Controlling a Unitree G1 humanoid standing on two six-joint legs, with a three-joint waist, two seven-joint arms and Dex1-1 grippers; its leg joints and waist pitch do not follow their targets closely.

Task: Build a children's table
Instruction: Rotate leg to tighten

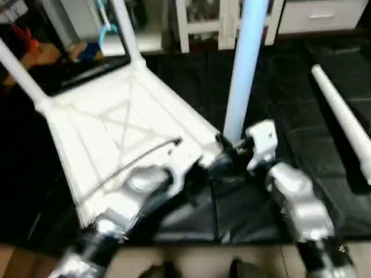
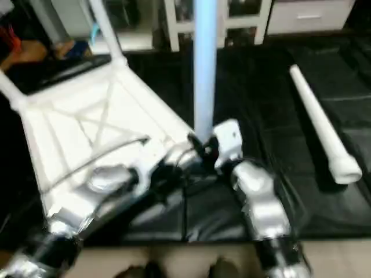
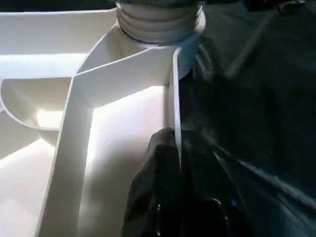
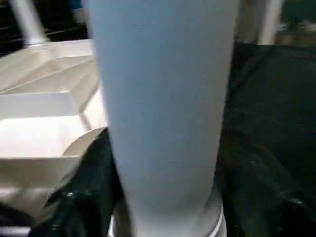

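Left wrist view: left gripper (image 3: 177,163) pinched tight on white plastic ribbed tabletop (image 1: 116,127) rim; right gripper (image 1: 232,152) at upright white tube leg (image 1: 243,63), jaw state unclear.

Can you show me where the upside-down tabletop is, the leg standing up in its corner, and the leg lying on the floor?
tabletop (image 1: 110,124): left eye view, ribbed underside.
standing leg (image 1: 242,69): left eye view, mid tube.
lying leg (image 2: 317,124): right eye view, mid tube.

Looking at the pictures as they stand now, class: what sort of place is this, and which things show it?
Probably an indoor workroom or lab. Black floor mats cover the ground, white cabinets line the far wall, and an upturned white tabletop lies on the mats with a loose leg beside it.
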